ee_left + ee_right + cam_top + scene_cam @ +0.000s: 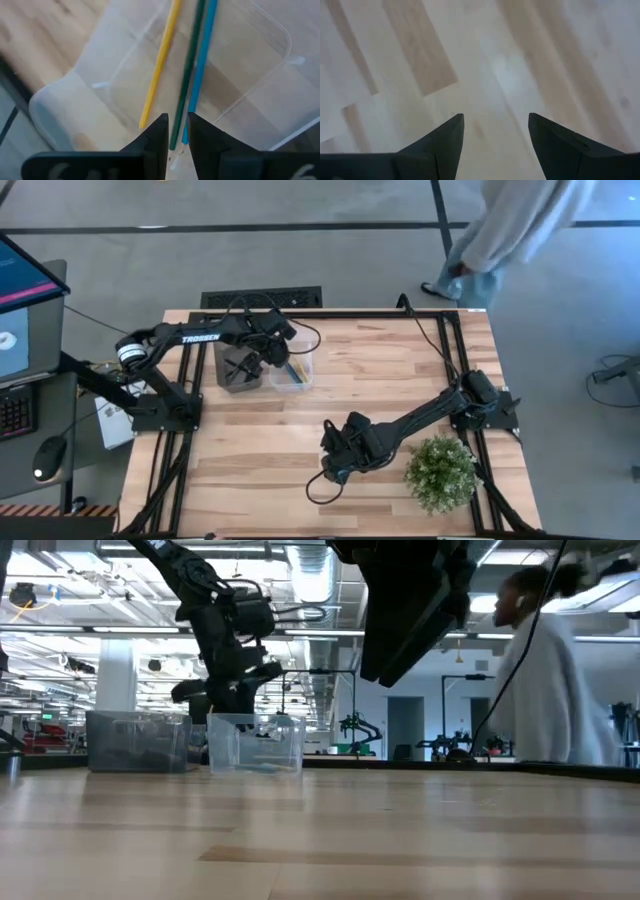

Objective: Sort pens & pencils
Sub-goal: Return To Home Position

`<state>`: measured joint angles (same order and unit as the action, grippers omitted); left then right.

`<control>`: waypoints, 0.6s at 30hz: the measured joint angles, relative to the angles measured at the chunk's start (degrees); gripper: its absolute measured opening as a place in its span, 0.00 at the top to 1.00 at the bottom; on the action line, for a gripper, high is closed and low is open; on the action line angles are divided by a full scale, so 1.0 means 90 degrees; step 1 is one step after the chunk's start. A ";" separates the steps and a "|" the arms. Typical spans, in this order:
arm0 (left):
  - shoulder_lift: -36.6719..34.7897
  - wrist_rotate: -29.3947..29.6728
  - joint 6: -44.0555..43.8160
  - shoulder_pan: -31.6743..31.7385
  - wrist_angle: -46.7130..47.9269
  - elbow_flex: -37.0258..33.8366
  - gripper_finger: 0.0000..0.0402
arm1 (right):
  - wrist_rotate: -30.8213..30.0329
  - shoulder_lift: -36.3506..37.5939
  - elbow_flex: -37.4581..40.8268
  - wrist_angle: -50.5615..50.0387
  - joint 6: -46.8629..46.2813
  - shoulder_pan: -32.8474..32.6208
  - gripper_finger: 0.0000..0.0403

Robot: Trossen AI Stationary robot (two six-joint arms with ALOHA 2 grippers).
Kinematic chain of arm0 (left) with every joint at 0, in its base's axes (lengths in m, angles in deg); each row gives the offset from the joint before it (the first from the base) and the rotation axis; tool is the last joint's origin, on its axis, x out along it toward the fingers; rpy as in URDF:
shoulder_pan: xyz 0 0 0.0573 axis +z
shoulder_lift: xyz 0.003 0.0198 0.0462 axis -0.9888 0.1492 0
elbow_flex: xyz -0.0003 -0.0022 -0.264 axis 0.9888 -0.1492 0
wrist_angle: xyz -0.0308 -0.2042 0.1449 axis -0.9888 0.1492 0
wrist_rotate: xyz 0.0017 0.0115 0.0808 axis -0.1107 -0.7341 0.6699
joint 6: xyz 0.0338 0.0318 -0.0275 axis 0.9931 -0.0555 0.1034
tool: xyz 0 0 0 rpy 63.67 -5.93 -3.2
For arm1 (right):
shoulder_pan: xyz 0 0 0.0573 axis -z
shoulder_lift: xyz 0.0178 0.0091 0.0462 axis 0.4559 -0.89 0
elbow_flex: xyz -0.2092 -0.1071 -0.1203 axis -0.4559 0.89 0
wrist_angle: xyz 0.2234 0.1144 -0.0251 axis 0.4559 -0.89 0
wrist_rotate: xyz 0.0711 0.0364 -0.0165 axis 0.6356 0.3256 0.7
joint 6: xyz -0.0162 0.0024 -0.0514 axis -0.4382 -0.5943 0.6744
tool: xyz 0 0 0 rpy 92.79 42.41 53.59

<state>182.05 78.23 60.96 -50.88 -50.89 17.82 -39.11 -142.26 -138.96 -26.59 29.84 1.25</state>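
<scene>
The left gripper [177,117] hangs over the transparent bin [75,110], its 2 fingers a narrow gap apart, gripping nothing. Directly beneath it lie the 3 pencils [190,65], yellow, dark and blue, side by side, with their long axes running away from the fingertips. Withdrawing probably calls for a straight lift. The black bin [238,370] stands just beside. The right gripper [496,120] is about half open.

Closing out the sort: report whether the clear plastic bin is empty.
Not empty: the clear plastic bin holds a yellow pencil, a dark green pencil and a blue pencil, beneath the left gripper.
</scene>
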 joint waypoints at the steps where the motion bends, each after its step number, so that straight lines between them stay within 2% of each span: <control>1: -0.0064 -0.0001 -0.0120 -0.0001 -0.0019 0.0000 0.85 | -0.0126 0.0000 0.0000 -0.0002 0.0071 0.0000 0.39; 8: -0.1000 -0.0660 -0.1866 0.0249 -0.0316 0.0000 0.84 | -0.0980 -0.0001 0.0000 -0.0043 0.0950 0.0125 0.39; 12: -0.1779 -0.0687 -0.3696 0.0364 -0.0770 0.0000 0.84 | -0.1210 0.0000 0.0000 -0.0065 0.1611 0.0547 0.39; 15: -0.2404 -0.0669 -0.4817 0.0378 -0.1174 0.0000 0.84 | -0.1632 0.0060 0.0012 -0.0050 0.2079 0.0877 0.39; 18: -0.3020 -0.1173 -0.5616 0.0379 -0.1431 0.0000 0.84 | -0.2243 0.0347 0.0012 0.0125 0.2603 0.1180 0.39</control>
<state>154.87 67.67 10.42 -47.47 -63.77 17.82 -59.29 -139.14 -138.85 -25.46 53.27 11.87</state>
